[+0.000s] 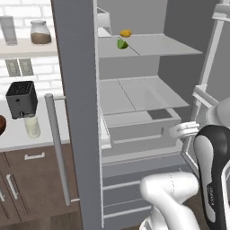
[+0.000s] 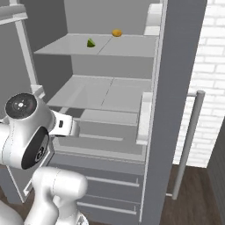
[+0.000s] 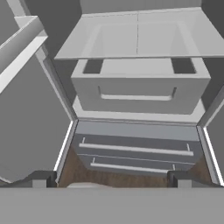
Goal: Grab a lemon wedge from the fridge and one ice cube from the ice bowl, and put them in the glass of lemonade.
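Fridge (image 1: 134,96): grey, both doors swung wide, shelves and inner bin exposed, two drawers below; it faces the gripper.
Ice bowl (image 1: 1,125): reddish-brown, cut off at the frame edge, far left of the gripper.
Toaster (image 1: 21,99): black, no legible marking.
Gripper (image 3: 111,183): fingers spread apart, holding nothing, aimed at the lower fridge interior.
Glass of lemonade (image 1: 32,127): below the toaster.
Lemon wedge (image 1: 126,33): on the top shelf, high above the gripper, beside a green wedge (image 1: 121,44).
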